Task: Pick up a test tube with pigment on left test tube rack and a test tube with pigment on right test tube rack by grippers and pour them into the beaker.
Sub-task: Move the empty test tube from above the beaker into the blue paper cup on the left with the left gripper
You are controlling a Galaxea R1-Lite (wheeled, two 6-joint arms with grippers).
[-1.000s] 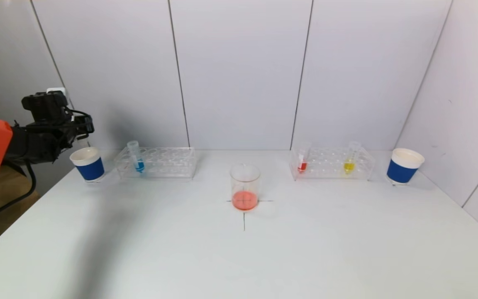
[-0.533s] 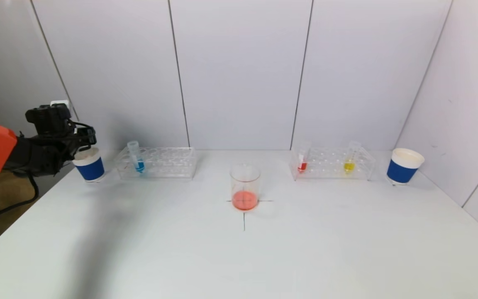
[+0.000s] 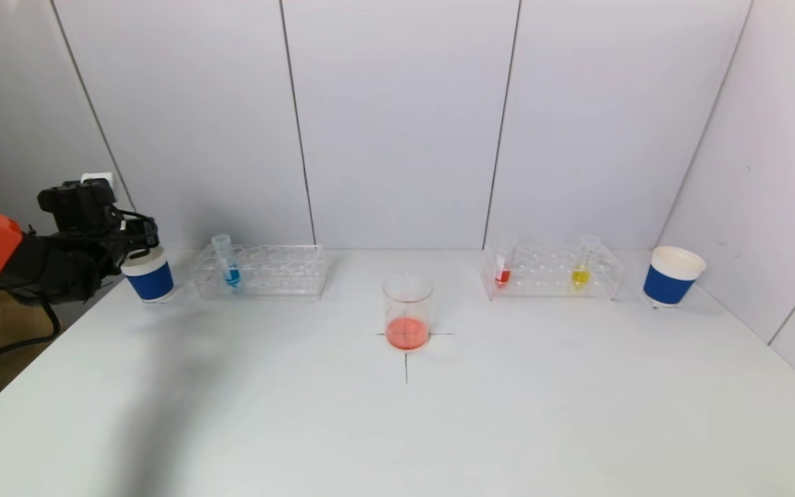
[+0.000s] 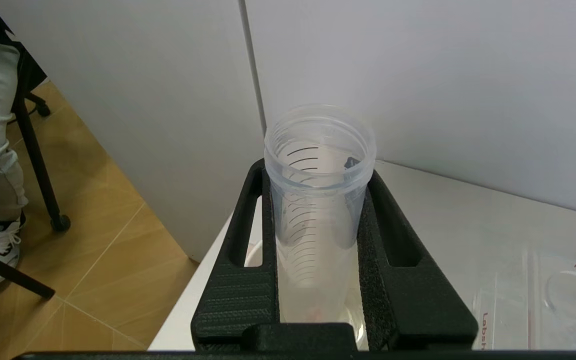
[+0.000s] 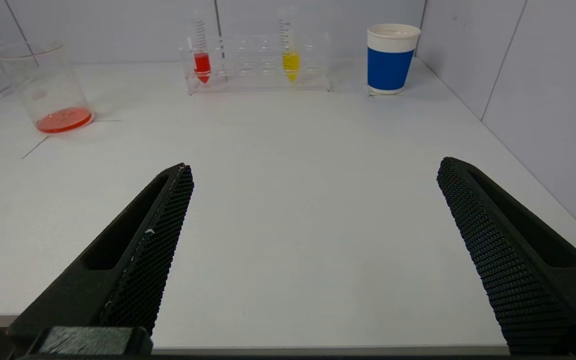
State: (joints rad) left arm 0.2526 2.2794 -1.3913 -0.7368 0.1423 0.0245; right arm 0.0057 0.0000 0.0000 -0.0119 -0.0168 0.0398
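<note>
My left gripper [image 3: 141, 236] is shut on an empty clear test tube [image 4: 318, 210] and holds it upright just over the left blue paper cup [image 3: 150, 275], at the table's far left. The left rack [image 3: 280, 270] holds a tube of blue pigment [image 3: 226, 262]. The right rack [image 3: 553, 273] holds a red tube [image 3: 504, 268] and a yellow tube [image 3: 582, 266]. The beaker [image 3: 407, 307] stands at the centre with orange-red liquid in its bottom. My right gripper [image 5: 315, 165] is open and empty, low over the table's near right edge, out of the head view.
A second blue paper cup [image 3: 671, 276] stands right of the right rack. White walls close the back and right side. The table's left edge drops off just beside the left cup. A black cross marks the table under the beaker.
My left gripper has come down with the empty tube onto the top of the left cup. Nothing else has moved.
</note>
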